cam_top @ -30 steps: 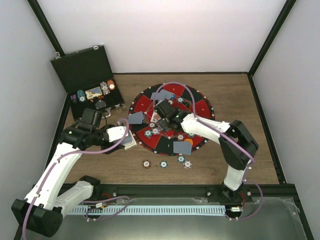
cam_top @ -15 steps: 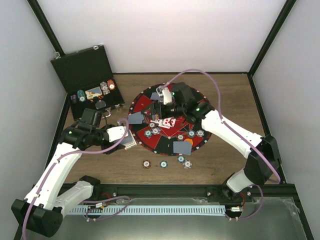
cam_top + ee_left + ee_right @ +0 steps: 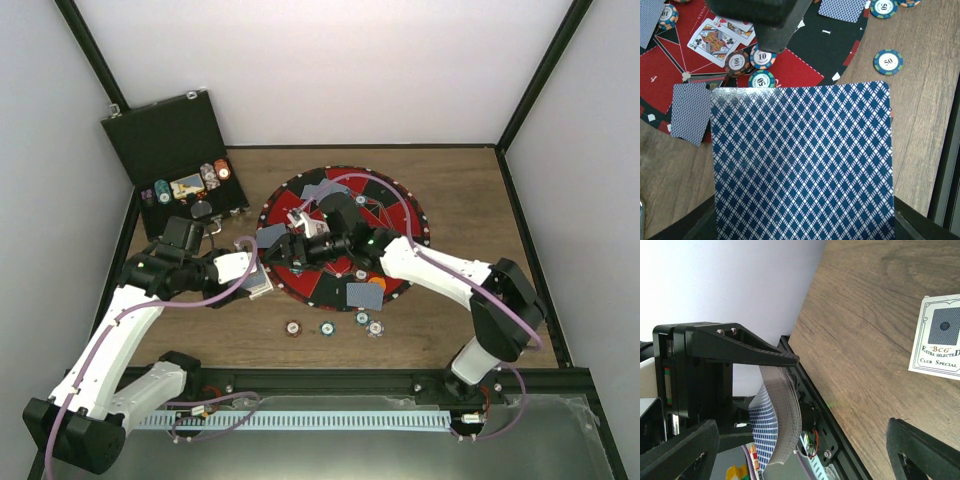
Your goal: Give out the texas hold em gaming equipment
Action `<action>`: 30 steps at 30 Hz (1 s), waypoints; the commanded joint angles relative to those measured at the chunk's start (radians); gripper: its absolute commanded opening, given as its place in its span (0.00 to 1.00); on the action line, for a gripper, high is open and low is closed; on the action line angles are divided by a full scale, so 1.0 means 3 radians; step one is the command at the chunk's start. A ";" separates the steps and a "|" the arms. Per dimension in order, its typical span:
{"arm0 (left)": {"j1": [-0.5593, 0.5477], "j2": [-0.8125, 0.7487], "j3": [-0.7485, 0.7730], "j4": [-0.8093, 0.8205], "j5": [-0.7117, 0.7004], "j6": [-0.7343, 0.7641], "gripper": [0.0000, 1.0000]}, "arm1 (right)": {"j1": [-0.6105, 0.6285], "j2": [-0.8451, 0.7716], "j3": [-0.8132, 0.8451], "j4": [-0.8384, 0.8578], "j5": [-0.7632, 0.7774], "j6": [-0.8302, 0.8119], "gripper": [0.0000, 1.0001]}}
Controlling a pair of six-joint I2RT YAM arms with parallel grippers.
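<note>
My left gripper [image 3: 256,276] is shut on a deck of blue-backed playing cards [image 3: 800,165], which fills the lower left wrist view. In the right wrist view the same deck [image 3: 782,425] bows under the left gripper's black finger [image 3: 740,346]. My right gripper [image 3: 296,247] hangs open over the mat's left half, empty and aimed at the deck; its jaws [image 3: 800,455] stand wide apart. Face-up cards [image 3: 715,37] and several chips [image 3: 761,56] lie on the mat. Several chips [image 3: 327,327] sit in a row on the wood.
The round red-and-black mat [image 3: 400,215] carries face-down cards [image 3: 365,294] near its rim. The open black case [image 3: 165,140] with chips [image 3: 215,172] stands at the back left. A white card box [image 3: 939,337] lies on the wood. Walls enclose the table.
My right arm swung to the back of the mat, uncovering face-up cards, then came forward and left toward the deck. The left arm and deck have not moved.
</note>
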 commanded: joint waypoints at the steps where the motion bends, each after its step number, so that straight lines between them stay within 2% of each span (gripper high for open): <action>1: -0.0011 -0.0017 0.0097 0.0056 0.0093 0.0017 0.19 | 0.0063 0.0082 -0.0017 0.0320 -0.0156 0.0216 0.93; 20: -0.0010 -0.0022 0.0080 0.0071 0.0086 0.0033 0.19 | 0.0305 0.0722 0.0240 0.0815 -0.0465 0.0592 0.86; 30: -0.0011 -0.0054 0.0085 0.0041 0.0075 0.0052 0.19 | 0.0208 0.0858 0.0234 0.0798 -0.0464 0.0634 0.83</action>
